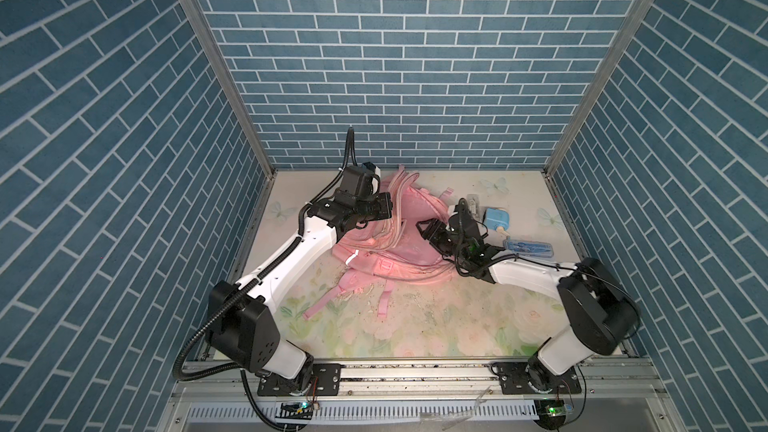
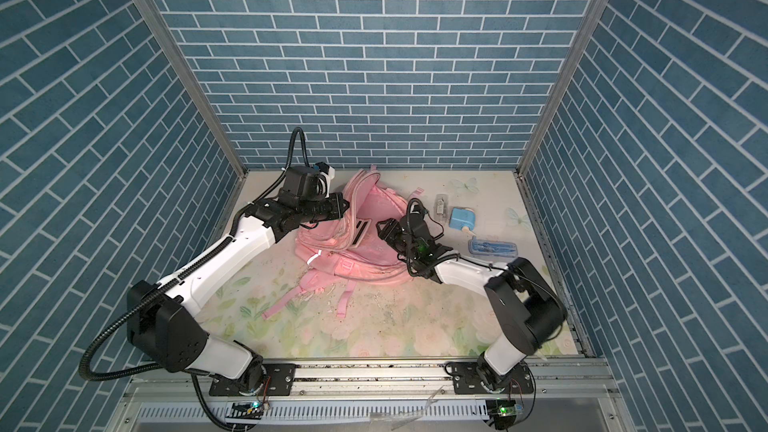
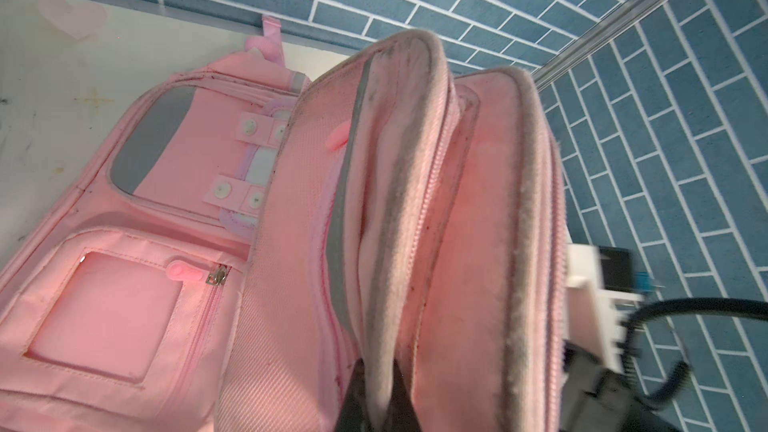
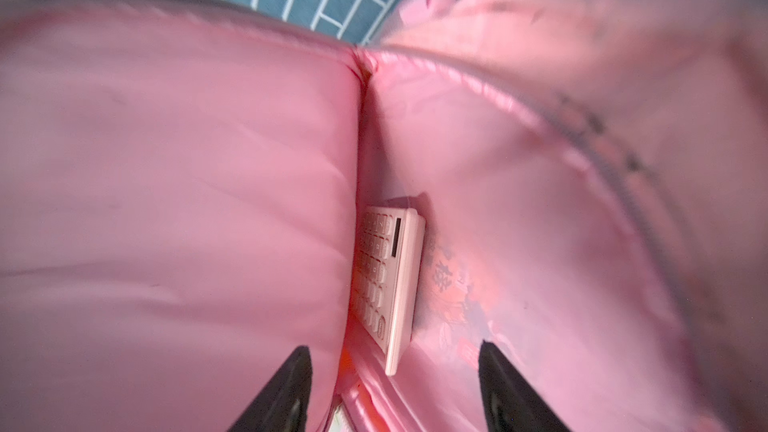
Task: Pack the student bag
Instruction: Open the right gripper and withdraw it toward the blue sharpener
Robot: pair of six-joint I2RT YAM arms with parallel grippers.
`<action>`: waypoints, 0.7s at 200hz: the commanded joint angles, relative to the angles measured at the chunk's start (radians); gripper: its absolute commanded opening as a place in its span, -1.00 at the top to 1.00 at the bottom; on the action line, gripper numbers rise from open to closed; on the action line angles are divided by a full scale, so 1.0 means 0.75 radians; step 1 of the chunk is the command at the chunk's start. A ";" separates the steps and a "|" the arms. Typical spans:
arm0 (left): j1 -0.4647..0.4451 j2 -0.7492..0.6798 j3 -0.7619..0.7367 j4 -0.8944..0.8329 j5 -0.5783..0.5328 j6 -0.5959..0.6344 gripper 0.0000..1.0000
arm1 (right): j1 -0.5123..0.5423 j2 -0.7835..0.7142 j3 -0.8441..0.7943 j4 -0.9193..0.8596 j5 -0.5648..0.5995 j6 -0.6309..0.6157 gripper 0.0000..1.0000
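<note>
Left gripper (image 3: 376,371): my fingers pinch the upper flap edge of the pink bag (image 1: 374,268), which lies on the table (image 1: 415,326) between both arms. Right gripper (image 4: 394,346): my fingers are spread and empty, above the open compartment containing a calculator (image 4: 390,280).

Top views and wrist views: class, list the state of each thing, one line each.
student bag, open, lying on the table.
left gripper, shut on the bag's flap.
right gripper, open, fingers empty.
calculator, inside the bag, not held.
blue item, unpacked, on the table.
clear case, unpacked, on the table.
</note>
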 commanded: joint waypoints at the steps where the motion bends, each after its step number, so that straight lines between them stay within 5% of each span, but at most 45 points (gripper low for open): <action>1: 0.046 -0.028 -0.033 0.046 -0.080 0.074 1.00 | -0.038 -0.171 -0.080 -0.213 0.092 -0.177 -0.29; 32: 0.059 -0.034 -0.108 0.064 -0.097 0.098 1.00 | -0.165 -0.413 -0.169 -0.457 0.181 -0.354 -0.29; 68: 0.059 -0.036 -0.171 0.069 -0.041 0.131 1.00 | -0.469 -0.534 -0.207 -0.592 0.090 -0.569 -0.38; 98: 0.016 -0.034 -0.229 0.111 -0.004 0.120 1.00 | -0.657 -0.386 -0.110 -0.639 0.082 -0.754 -0.53; 140: -0.073 -0.011 -0.270 0.183 -0.005 0.086 0.92 | -0.750 -0.019 0.159 -0.667 0.139 -0.896 -0.67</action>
